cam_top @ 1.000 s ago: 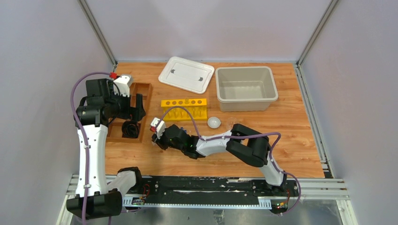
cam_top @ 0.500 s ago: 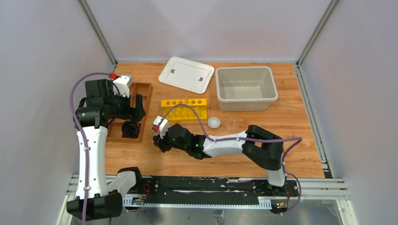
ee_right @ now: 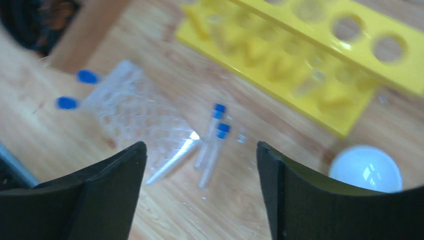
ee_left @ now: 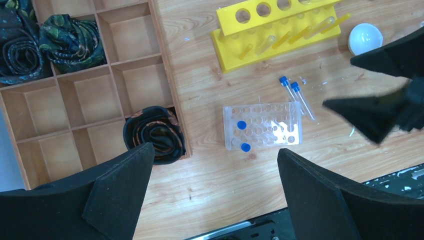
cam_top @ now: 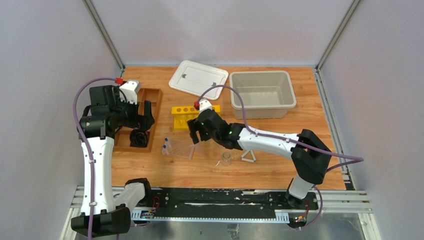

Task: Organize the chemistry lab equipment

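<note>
A clear plastic rack lies on the table with two blue-capped tubes standing in it. Two more blue-capped tubes lie loose beside it, and also show in the right wrist view. My right gripper is open and empty, hovering above the loose tubes. A white dome sits to their right. A small glass beaker and a white triangle lie nearer the front. My left gripper is open and empty, held high.
A yellow tube rack stands behind the clear rack. A wooden divided organizer with rolled dark cloths is at the left. A white lid and a beige bin are at the back.
My right gripper has swung from the clear rack's left end up and to the back right, uncovering the rack, the beaker and the triangle. The left arm has stayed still.
</note>
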